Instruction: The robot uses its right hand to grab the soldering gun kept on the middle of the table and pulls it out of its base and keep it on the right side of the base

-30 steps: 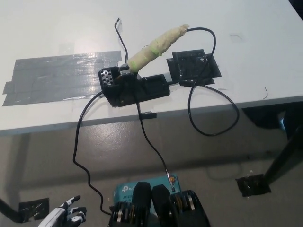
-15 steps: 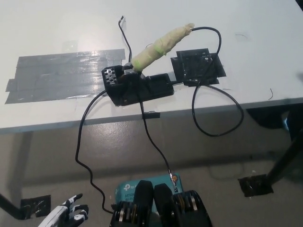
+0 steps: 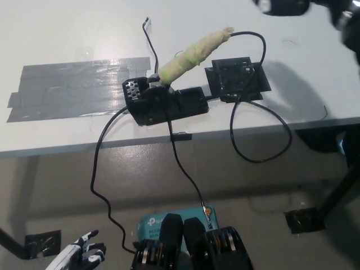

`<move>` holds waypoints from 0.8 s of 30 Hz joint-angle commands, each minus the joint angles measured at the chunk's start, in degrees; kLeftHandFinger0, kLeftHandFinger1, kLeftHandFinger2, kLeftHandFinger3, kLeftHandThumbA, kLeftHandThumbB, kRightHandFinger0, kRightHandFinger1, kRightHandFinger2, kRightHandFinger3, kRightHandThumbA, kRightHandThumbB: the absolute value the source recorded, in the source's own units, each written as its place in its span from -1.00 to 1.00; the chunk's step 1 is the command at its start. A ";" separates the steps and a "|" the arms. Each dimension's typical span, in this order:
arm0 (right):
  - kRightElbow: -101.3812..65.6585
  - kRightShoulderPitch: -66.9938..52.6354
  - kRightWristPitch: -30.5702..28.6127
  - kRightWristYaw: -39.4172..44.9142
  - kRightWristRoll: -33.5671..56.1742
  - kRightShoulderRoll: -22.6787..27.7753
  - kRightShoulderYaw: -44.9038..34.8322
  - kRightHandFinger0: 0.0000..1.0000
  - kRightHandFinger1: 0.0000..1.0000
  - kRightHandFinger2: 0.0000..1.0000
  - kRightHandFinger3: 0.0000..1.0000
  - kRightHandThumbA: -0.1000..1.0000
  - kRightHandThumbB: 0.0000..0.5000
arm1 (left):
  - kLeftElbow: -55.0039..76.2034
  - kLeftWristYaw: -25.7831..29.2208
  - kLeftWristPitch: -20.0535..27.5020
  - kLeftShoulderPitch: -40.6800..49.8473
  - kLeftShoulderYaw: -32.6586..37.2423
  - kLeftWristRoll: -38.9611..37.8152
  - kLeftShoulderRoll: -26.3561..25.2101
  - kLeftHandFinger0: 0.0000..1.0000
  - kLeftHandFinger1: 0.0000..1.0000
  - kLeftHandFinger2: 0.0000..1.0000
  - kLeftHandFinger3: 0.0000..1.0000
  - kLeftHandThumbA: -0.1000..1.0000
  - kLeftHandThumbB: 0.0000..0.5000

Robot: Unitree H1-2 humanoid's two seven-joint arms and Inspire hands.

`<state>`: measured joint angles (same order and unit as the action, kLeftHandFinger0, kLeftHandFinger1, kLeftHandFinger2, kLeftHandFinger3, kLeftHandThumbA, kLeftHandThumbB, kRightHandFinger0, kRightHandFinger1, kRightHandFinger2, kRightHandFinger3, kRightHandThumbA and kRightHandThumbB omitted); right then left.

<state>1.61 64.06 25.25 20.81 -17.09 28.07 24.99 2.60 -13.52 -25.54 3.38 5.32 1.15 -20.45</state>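
**Soldering gun seated in its base, my right hand high at the table's far corner**

Head view: the soldering gun (image 3: 194,52), its handle wrapped in pale yellow-green tape, sits in its black base (image 3: 165,103) near the middle of the white table (image 3: 67,34), close to the front edge. The gun leans up and away to the right, tip end down in the holder. A black cable (image 3: 256,112) leaves the top of its handle, runs across a black taped square (image 3: 236,79) just right of the base, and loops off the table's front edge. Another cable (image 3: 97,169) drops from the base's left side toward the floor. A wide patch of grey tape (image 3: 73,84) lies on the table left of the base.

My black right hand (image 3: 281,5) shows only as a blurred dark shape at the top right edge, well apart from the gun; I cannot tell whether it is spread or clenched. My white left hand (image 3: 79,256) rests low at the bottom left, below table level, fingers spread and holding nothing.
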 commanded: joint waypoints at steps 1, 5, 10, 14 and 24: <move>2.70 5.43 -5.09 2.49 -5.82 -0.71 3.15 1.00 1.00 1.00 1.00 0.15 0.17 | 1.59 -0.29 -0.67 0.19 -0.33 0.18 -0.39 0.32 0.53 0.76 1.00 0.11 -0.18; 7.34 7.22 -8.21 2.93 -9.24 -2.61 7.56 1.00 1.00 1.00 1.00 0.17 0.30 | 1.88 -0.40 -1.20 0.19 -0.40 0.08 -0.50 0.31 0.53 0.74 1.00 0.12 -0.11; 12.74 7.68 -11.06 4.00 -13.46 -5.49 13.22 1.00 1.00 1.00 1.00 0.27 0.32 | 1.92 -0.52 -0.81 0.29 -0.04 0.36 -0.60 0.27 0.50 0.73 1.00 0.11 -0.17; 14.46 7.39 -9.16 6.11 -14.68 -6.16 14.35 1.00 1.00 1.00 1.00 0.32 0.29 | 2.42 -0.40 -1.39 0.04 0.42 0.59 -0.14 0.27 0.51 0.73 1.00 0.10 -0.16; 21.44 7.29 -6.91 9.29 -17.63 -7.65 14.82 1.00 1.00 1.00 1.00 0.44 0.44 | 2.57 -0.52 -1.39 -0.53 1.27 1.33 0.01 0.28 0.52 0.75 1.00 0.11 -0.14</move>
<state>22.20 67.81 18.00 27.83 -31.91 20.69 40.33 3.68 -13.53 -26.13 3.18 6.31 1.87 -20.24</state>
